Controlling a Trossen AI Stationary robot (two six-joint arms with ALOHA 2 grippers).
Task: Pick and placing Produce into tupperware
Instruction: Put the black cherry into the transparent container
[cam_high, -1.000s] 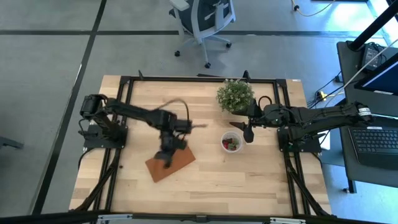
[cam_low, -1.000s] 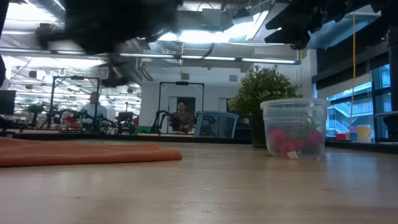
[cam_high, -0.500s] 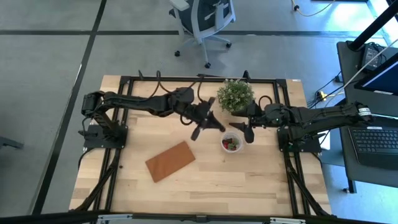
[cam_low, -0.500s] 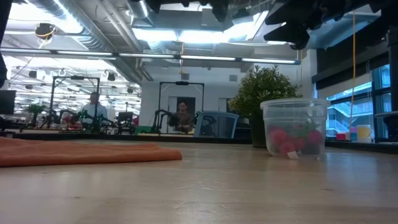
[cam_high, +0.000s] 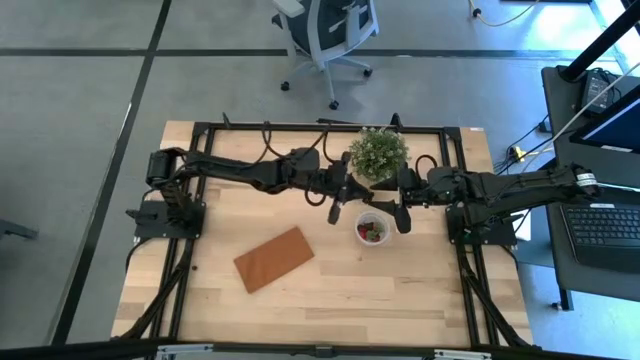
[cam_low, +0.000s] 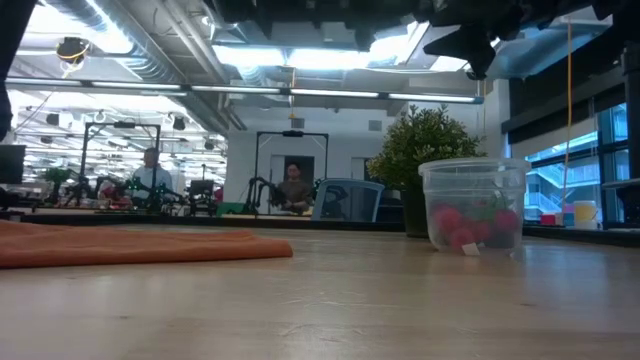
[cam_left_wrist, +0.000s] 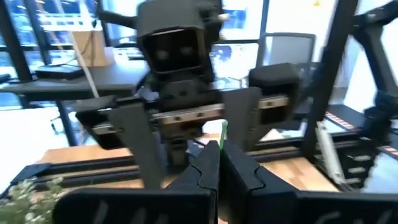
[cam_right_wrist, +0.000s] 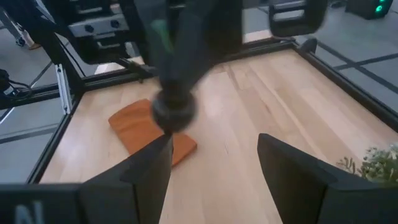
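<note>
A brown board (cam_high: 274, 258) lies flat, well apart from the potted plant (cam_high: 378, 153).

SITE: you're in a robotics lab in an open office | SIGNS: wheeled office chair (cam_high: 325, 35), laptop desk (cam_high: 605, 215), seated people (cam_low: 293, 187) among more arm rigs

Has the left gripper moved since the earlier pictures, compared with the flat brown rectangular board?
Yes. The left gripper, shut, has left the flat brown rectangular board and now hangs near the small round clear plastic cup, beside the green potted plant.
</note>
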